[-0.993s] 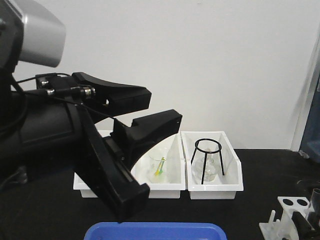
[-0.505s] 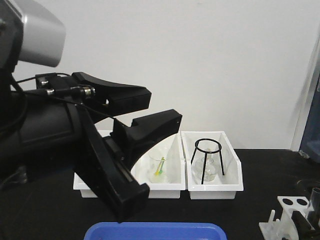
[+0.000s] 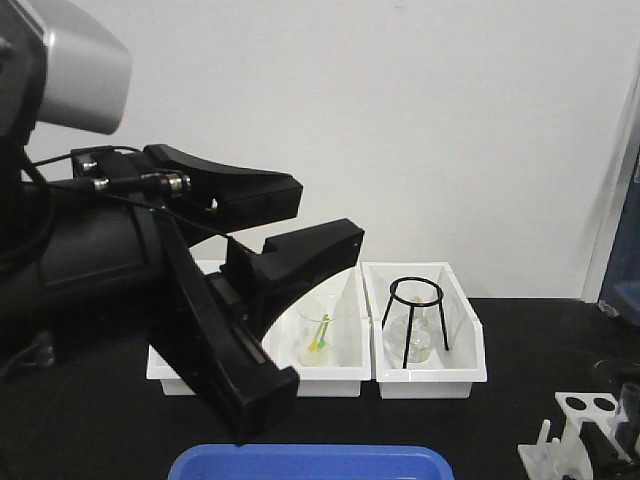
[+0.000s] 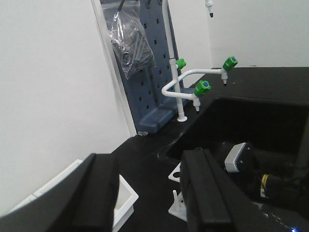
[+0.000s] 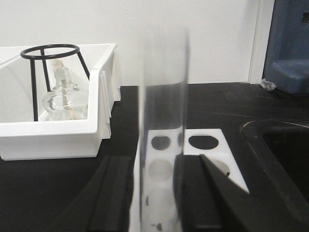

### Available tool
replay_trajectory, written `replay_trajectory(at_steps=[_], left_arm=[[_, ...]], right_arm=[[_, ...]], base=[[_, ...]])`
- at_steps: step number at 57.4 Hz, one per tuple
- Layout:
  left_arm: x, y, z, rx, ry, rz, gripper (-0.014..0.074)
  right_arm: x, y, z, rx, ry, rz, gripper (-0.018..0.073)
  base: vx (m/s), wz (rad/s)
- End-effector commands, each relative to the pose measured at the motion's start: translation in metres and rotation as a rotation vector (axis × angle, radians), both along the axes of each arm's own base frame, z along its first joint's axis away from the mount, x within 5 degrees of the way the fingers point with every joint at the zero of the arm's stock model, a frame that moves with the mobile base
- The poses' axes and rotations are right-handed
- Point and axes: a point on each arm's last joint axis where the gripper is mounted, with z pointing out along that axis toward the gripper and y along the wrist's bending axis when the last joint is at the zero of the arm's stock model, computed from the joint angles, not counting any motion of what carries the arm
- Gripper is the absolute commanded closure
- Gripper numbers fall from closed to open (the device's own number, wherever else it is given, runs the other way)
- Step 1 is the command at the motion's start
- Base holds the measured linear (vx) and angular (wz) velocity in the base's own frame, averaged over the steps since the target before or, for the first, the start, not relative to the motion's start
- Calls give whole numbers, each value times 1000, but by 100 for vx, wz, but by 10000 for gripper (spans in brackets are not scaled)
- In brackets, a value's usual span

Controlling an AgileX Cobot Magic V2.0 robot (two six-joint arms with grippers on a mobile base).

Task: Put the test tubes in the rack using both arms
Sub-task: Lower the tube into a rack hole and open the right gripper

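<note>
A clear test tube (image 5: 161, 121) stands upright between my right gripper's (image 5: 157, 205) black fingers, directly over the holes of the white rack (image 5: 205, 145); the gripper is shut on it. In the front view the rack (image 3: 585, 415) sits at the bottom right corner, with the tube's top (image 3: 630, 393) and the right gripper just showing at the frame edge. My left gripper (image 3: 330, 218) hangs high in the left foreground, open and empty. In the left wrist view its fingers (image 4: 99, 193) frame a corner of the rack (image 4: 176, 208) far below.
Two white bins stand at the back: one (image 3: 355, 380) with a beaker (image 3: 320, 335) holding green and yellow sticks, one (image 3: 470, 370) with a black tripod ring (image 3: 415, 292) over a flask (image 3: 412, 340). A blue tray (image 3: 310, 462) lies in front. A sink (image 4: 260, 121) with green-handled taps (image 4: 200, 88) lies beyond the rack.
At the right edge the tube's top has sunk a little toward the rack. The left arm has not moved.
</note>
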Motion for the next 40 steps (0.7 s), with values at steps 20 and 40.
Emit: replay_trajectory(at_steps=[20, 40], left_arm=[[-6, 9, 24, -118, -74, 7, 186], [-6, 9, 24, -121, -70, 6, 186]], right_arm=[[1, -7, 11, -3, -103, -65, 130], [-5, -6, 47, -23, -241, -63, 130]], base=[[0, 0], [0, 0]])
